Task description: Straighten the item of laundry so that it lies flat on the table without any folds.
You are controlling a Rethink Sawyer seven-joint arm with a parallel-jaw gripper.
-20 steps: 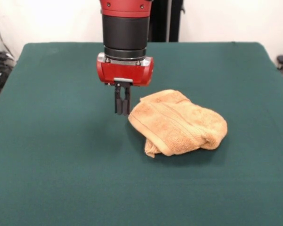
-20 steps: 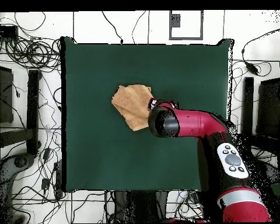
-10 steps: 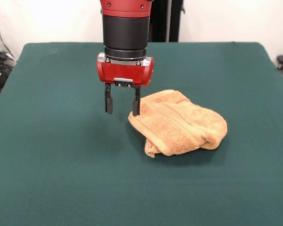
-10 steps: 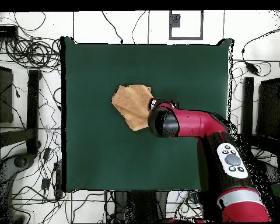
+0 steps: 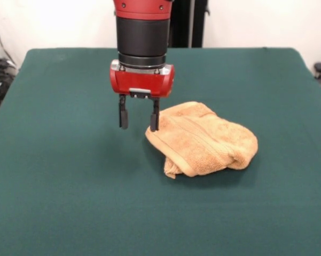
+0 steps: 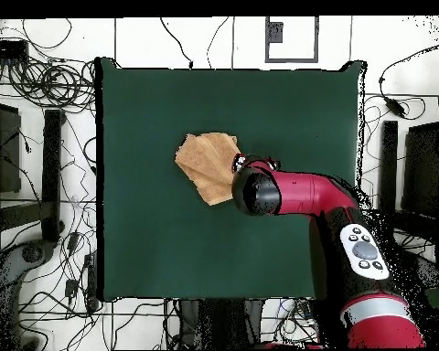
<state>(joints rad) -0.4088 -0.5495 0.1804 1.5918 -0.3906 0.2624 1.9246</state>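
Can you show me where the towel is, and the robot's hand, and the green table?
towel [image 5: 203,140]: front view, middle of the crumpled orange cloth.
hand [image 5: 139,118]: front view, gap between its two open black fingers.
table [image 5: 69,202]: front view, bare green cloth.

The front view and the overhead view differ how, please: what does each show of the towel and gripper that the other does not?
Only the front view shows the gripper open, its fingers hanging at the towel's edge, and the towel bunched in thick folds. Only the overhead view shows the whole table outline and the arm covering the gripper and part of the towel. Both show the orange-tan towel crumpled on the green table, not flat.
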